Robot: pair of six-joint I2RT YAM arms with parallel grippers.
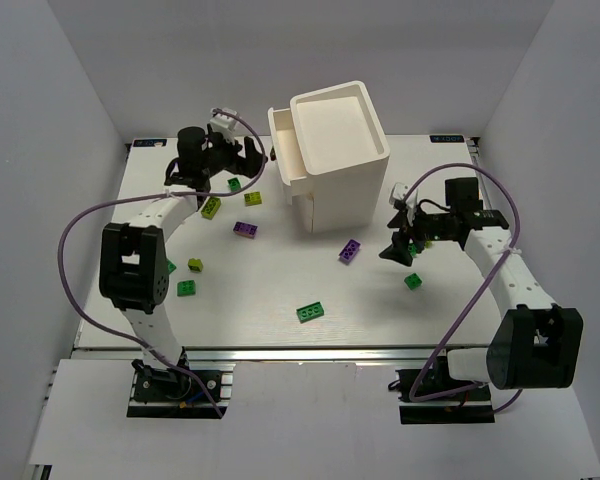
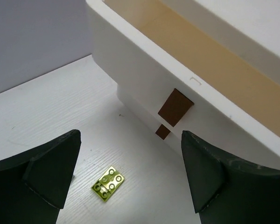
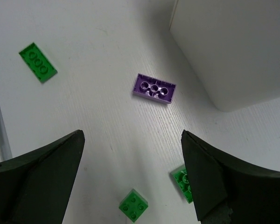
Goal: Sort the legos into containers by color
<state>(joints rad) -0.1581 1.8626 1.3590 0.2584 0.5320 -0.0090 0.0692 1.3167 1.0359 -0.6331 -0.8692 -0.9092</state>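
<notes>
Counting two purple legos on the table; left hand and right hand both gape apart, empty.

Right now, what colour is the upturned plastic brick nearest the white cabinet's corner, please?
That upturned plastic brick is purple, clearest in the right wrist view.
</notes>
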